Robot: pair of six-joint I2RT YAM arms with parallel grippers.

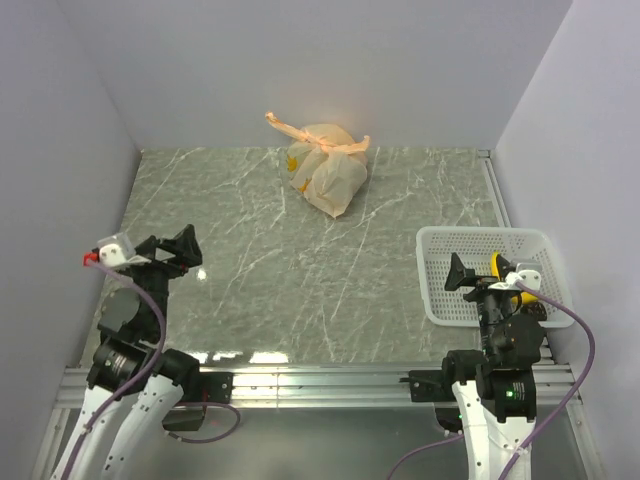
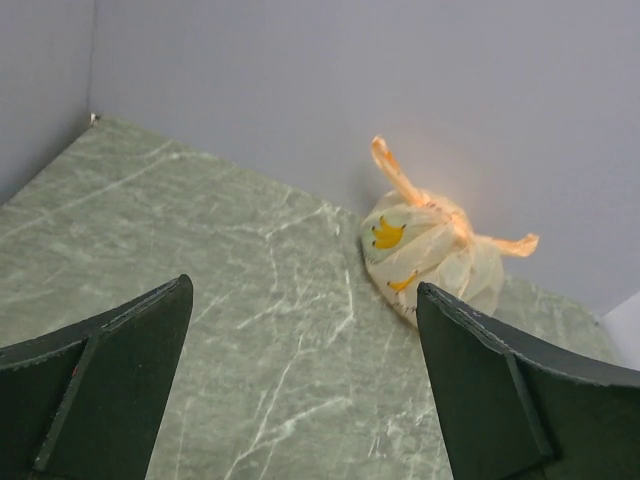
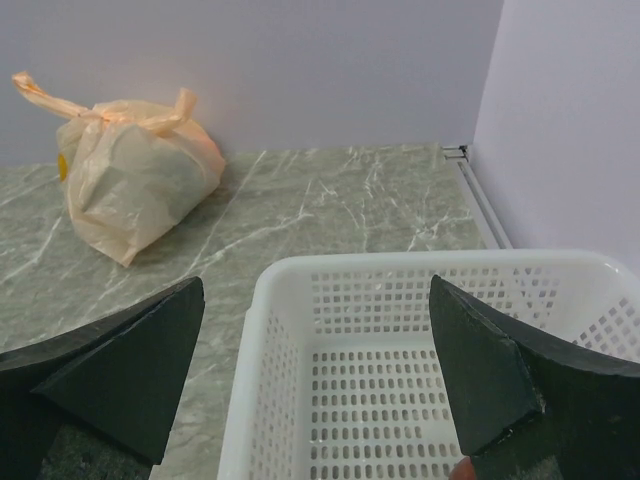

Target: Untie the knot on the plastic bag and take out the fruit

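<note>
The bag (image 1: 328, 172) sits far back on the table (image 1: 250, 270), knot (image 1: 325, 147) tied on top — yellow bananas printed on the outside. Left gripper (image 2: 300, 290) and right gripper (image 3: 315, 285) — this one over the basket (image 3: 400, 262) — both gape wide.

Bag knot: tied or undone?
Tied. The knot sits cinched at the top of the plastic bag, its short ends sticking out to either side; the bag is closed and bulging.
</note>
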